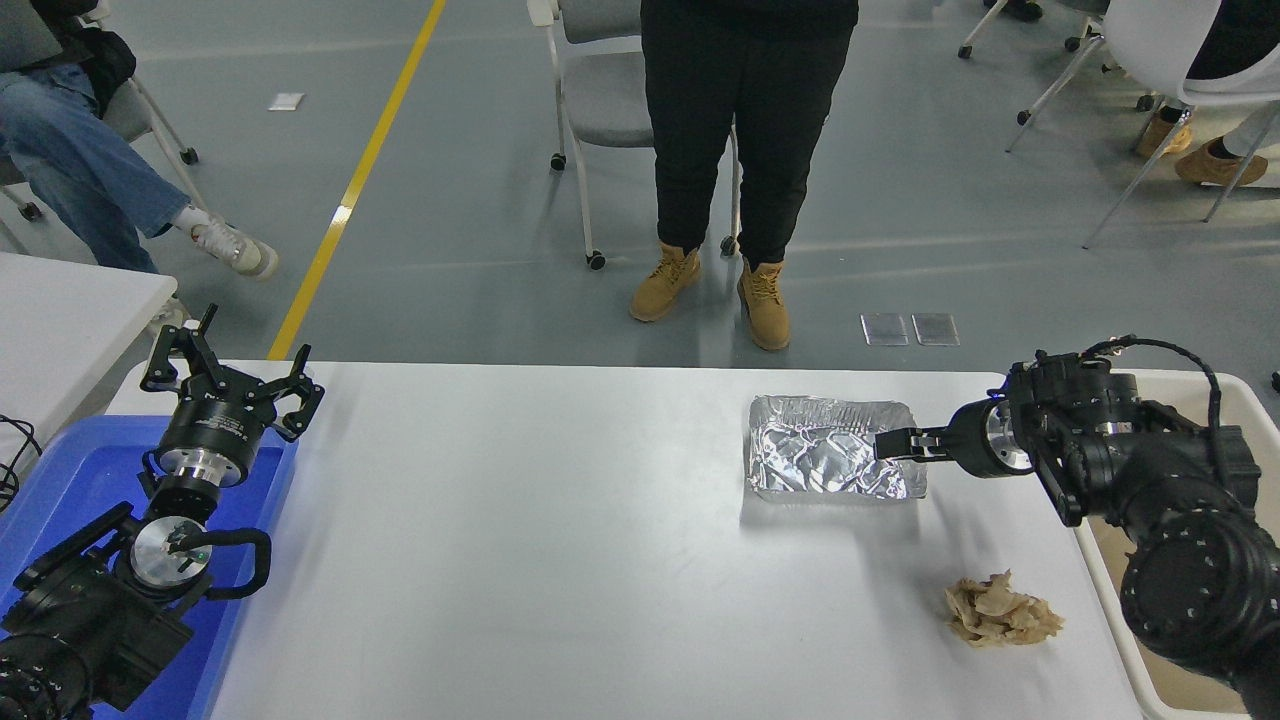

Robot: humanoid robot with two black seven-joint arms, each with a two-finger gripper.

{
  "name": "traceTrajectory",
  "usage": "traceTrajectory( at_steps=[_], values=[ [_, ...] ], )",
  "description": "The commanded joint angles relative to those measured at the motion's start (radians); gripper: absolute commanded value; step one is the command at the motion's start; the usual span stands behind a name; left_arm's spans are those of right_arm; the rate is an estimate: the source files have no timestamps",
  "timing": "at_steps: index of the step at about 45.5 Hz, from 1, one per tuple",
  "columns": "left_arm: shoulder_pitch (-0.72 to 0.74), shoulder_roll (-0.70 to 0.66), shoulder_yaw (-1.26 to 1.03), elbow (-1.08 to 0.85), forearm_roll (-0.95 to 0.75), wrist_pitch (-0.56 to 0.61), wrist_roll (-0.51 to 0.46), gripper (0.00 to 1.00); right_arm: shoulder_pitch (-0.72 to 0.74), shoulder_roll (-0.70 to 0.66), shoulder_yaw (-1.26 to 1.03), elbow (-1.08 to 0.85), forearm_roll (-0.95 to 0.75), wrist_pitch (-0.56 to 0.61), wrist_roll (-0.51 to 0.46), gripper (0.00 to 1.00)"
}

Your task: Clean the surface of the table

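While the left gripper [228,375] is parked with fingers spread at nine o'clock, the right gripper [893,442] is held over the foil tray [815,465] on the counter [520,560]; its finger state cannot be told.

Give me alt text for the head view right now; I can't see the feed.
The right end effector reaches over the right rim of a crumpled silver foil tray on the white table surface. A crumpled beige paper wad lies nearer the camera, and the left end effector sits parked above a blue plastic bin.
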Motion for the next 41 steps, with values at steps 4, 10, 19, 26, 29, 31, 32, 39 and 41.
traceTrajectory(
  at_steps=[4, 10, 19, 26, 29, 31, 32, 39, 41],
  values=[
    [0.000, 0.000, 0.000, -0.001, 0.000, 0.000, 0.000, 1.00, -0.060, 0.011, 0.011, -0.001, 0.008, -0.168, -0.005, 0.86],
    [0.000, 0.000, 0.000, -0.001, 0.000, 0.000, 0.000, 1.00, -0.086, 0.016, 0.011, -0.001, 0.008, -0.245, -0.008, 0.85],
    [0.000, 0.000, 0.000, 0.001, 0.000, 0.000, 0.000, 1.00, -0.096, 0.028, 0.020, 0.001, 0.014, -0.266, -0.025, 0.81],
    [0.000, 0.000, 0.000, 0.001, 0.000, 0.000, 0.000, 1.00, -0.096, 0.028, 0.026, -0.001, 0.016, -0.268, -0.046, 0.78],
    [0.000, 0.000, 0.000, -0.001, 0.000, 0.000, 0.000, 1.00, -0.096, 0.030, 0.026, -0.001, 0.016, -0.268, -0.048, 0.73],
    [0.000, 0.000, 0.000, -0.001, 0.000, 0.000, 0.000, 1.00, -0.096, 0.031, 0.026, -0.001, 0.014, -0.268, -0.048, 0.66],
    [0.000, 0.000, 0.000, -0.001, 0.000, 0.000, 0.000, 1.00, -0.096, 0.031, 0.025, -0.001, 0.013, -0.268, -0.048, 0.61],
    [0.000, 0.000, 0.000, 0.001, 0.000, 0.000, 0.000, 1.00, -0.096, 0.030, 0.023, 0.001, 0.003, -0.260, -0.046, 0.35],
    [0.000, 0.000, 0.001, 0.001, 0.000, 0.000, 0.000, 1.00, -0.096, 0.030, 0.023, 0.002, 0.002, -0.256, -0.044, 0.28]
  ],
)
